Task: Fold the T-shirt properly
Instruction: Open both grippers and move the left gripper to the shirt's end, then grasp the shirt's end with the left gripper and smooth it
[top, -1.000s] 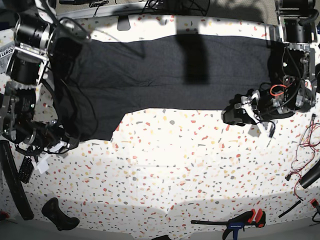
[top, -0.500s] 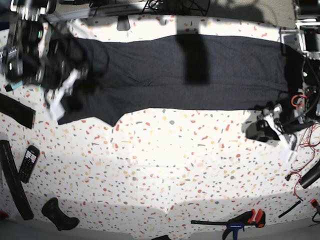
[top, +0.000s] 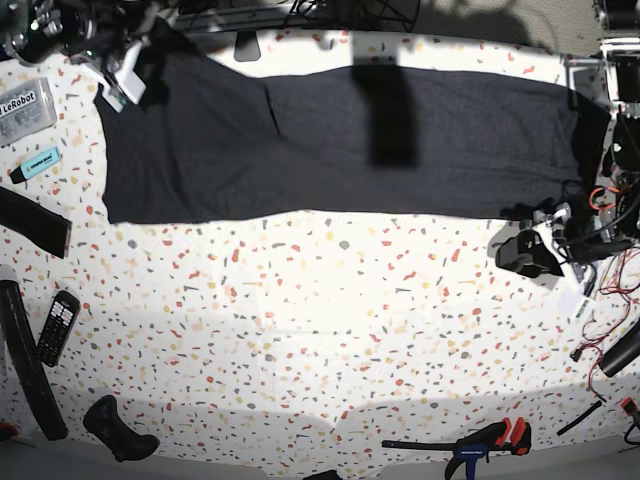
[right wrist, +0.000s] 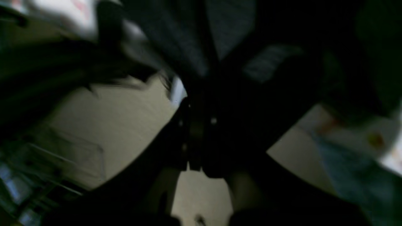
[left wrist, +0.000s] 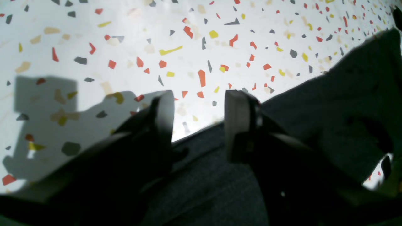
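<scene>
terrazzo tbl | box "LeRobot" | L tool released | R tool prob. clenching T-shirt

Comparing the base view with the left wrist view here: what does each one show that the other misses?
Only the base view shows the whole T-shirt spread across the table, the right gripper at its far corner, plus a remote and a clamp. Only the left wrist view shows the left gripper close up, jaws apart with nothing between them, over the shirt's edge. Both show dark fabric on the speckled tabletop.
</scene>
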Robot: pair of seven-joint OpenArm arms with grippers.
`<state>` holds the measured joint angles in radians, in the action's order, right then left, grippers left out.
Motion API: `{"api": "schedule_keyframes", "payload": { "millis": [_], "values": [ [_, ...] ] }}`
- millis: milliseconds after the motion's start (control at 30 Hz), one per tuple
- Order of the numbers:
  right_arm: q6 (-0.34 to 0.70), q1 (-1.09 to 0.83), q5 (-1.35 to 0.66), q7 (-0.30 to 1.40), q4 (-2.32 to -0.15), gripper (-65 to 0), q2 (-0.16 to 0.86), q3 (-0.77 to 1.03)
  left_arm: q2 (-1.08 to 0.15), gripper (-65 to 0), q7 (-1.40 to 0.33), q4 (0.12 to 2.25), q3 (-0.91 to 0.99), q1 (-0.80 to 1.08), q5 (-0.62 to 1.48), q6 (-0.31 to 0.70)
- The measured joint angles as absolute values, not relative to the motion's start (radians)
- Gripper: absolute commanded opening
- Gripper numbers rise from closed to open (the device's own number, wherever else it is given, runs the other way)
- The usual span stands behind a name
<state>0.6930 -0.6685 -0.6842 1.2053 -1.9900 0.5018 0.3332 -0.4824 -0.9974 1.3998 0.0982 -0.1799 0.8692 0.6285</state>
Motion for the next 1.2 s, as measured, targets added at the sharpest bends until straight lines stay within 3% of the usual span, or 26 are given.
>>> {"api": "schedule_keyframes", "payload": {
  "millis": [300, 467, 567, 900, 1200],
  "values": [
    [0.698, -0.673, -0.479, 1.098, -1.99, -65.0, 0.524, 0.39, -0.482, -39.6, -1.078, 1.4, 0.098, -0.177, 0.846, 0.629],
    [0.697, -0.674, -0.474, 1.089, -1.99, -65.0, 0.524, 0.455, -0.482, -39.6, -1.084, 1.4, 0.098, -0.178, 0.57, 0.63],
    [0.697, -0.673, -0.477, 1.087, -1.99, -65.0, 0.524, 0.456, -0.489, -39.3, -1.128, 1.4, 0.098, -0.176, 0.434, 0.574],
    [0.697, -0.673, -0.477, 1.077, -1.99, -65.0, 0.524, 0.456, -0.557, -38.3, -1.121, 1.4, 0.098, -0.172, 0.457, 0.526],
    [0.697, -0.673, -0.482, 1.077, -1.99, -65.0, 0.524, 0.457, -0.556, -38.3, -0.942, 1.4, 0.098, -0.042, 0.453, 0.51]
  ]
}}
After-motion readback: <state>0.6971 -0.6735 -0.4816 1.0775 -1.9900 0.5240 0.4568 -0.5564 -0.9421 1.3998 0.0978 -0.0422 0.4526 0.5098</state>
